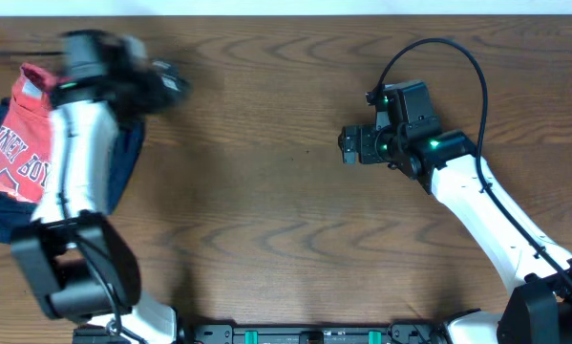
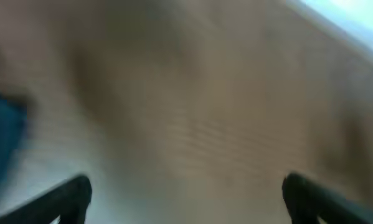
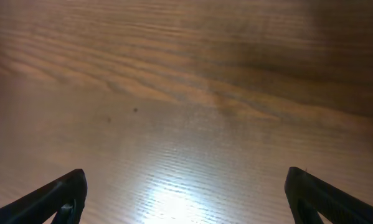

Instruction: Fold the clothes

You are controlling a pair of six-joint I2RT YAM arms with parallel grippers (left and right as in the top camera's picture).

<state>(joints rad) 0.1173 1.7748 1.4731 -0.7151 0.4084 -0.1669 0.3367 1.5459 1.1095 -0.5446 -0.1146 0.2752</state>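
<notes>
- The coral-red cotton t-shirt (image 1: 18, 143) lies on top of navy garments (image 1: 125, 164).
- Both empty, jaws wide: left gripper (image 2: 186, 185) beside it, right gripper (image 3: 185, 179) well apart.

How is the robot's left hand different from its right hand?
The left hand looks smeared and blurry, but the right hand looks sharp. The left hand is beside the red t-shirt at the far left of the table. The right hand is over bare wood on the other side, away from the clothes. Both hands are wide open and hold nothing.
</notes>
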